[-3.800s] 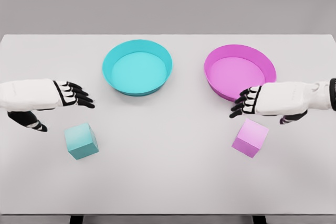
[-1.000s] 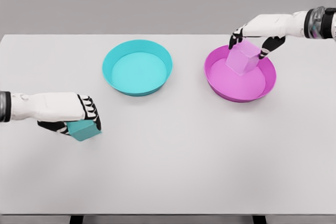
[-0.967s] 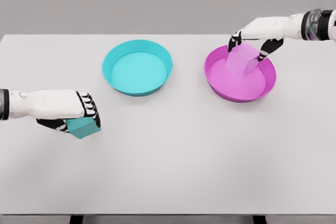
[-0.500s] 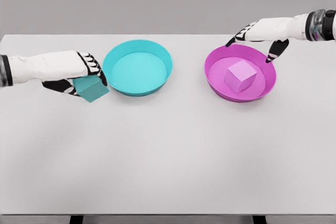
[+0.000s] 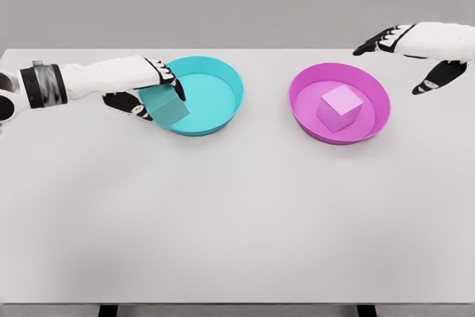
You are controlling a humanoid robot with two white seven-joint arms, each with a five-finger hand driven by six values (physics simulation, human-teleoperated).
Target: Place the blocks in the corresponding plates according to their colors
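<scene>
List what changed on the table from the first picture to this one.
The left hand took the teal block and carried it up to the teal plate's rim. The right hand put the pink block in the pink plate, let go and drew back, open. Both plates stayed put.

On the white worktop (image 5: 237,220), the left hand (image 5: 145,87) grips a teal block (image 5: 167,106) over the left rim of the teal plate (image 5: 215,72). To the right of that plate, a pink block (image 5: 339,108) sits inside the pink plate (image 5: 304,109). The right hand (image 5: 415,46), fingers spread, hovers beyond the pink plate's far right.
</scene>
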